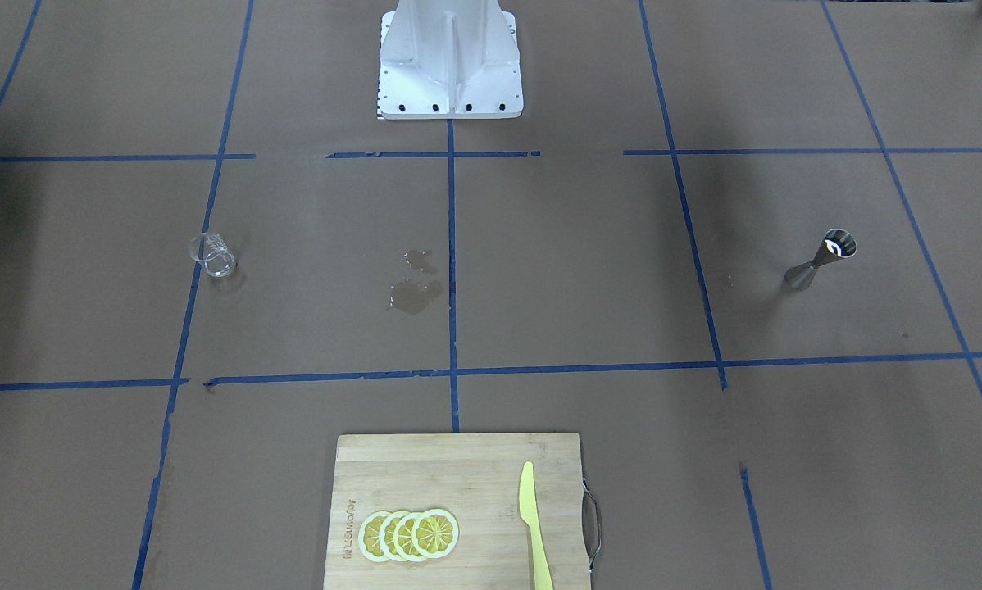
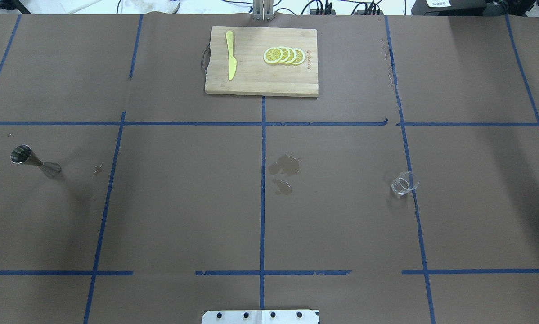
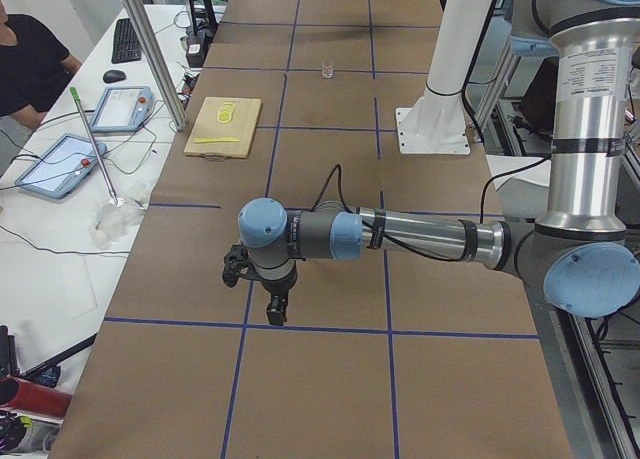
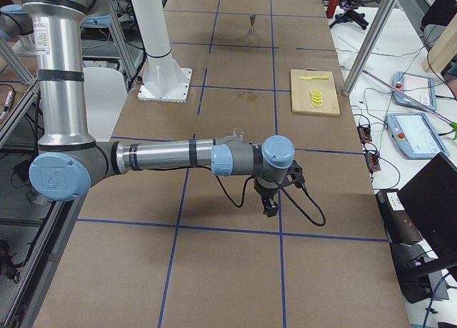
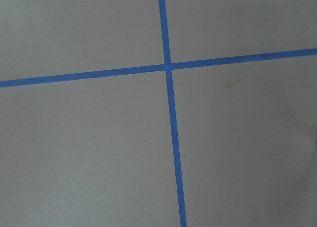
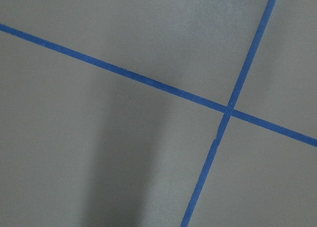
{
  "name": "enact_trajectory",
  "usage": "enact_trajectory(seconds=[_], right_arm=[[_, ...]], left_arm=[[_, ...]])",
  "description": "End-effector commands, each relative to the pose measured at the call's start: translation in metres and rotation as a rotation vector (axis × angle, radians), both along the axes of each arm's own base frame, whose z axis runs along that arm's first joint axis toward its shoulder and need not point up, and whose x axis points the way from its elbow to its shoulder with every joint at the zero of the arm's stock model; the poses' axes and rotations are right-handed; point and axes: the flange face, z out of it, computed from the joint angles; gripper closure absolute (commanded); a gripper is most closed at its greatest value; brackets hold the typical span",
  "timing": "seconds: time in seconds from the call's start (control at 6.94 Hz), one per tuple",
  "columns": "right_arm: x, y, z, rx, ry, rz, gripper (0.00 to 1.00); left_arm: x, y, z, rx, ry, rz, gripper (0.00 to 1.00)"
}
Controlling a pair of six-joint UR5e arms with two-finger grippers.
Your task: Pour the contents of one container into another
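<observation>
The clear glass beaker (image 1: 212,256) (image 2: 404,183) stands upright on the robot's right side of the table, next to a blue tape line. The silver hourglass jigger (image 1: 823,260) (image 2: 34,160) stands upright far off on the robot's left side. Neither gripper shows in the overhead or front views. My left gripper (image 3: 275,304) hangs over bare paper at the table's left end, and my right gripper (image 4: 270,206) hangs over the right end, both well away from the two vessels. I cannot tell whether either is open or shut. Both wrist views show only brown paper and blue tape.
A small wet puddle (image 2: 284,167) lies near the table's middle. A wooden cutting board (image 2: 251,81) with a yellow knife (image 2: 231,60) and lemon slices (image 2: 284,55) sits at the far edge. The white robot base (image 1: 450,65) is at the near edge.
</observation>
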Motion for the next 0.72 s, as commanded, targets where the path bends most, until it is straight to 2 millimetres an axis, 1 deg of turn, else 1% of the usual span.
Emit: enact_trajectory(seconds=[0.0,0.58], right_arm=[[-0.0001,0.0004,-0.0010,0.003,-0.002,0.000,0.00],[0.0004,0.0026,0.0041,-0.006,0.003,-0.001,0.00]], left_arm=[[-0.0003,0.0019,0.0012,0.001,0.000,-0.001,0.00],[0.0006,-0.0025,-0.0049,0.014,0.002,0.000,0.00]])
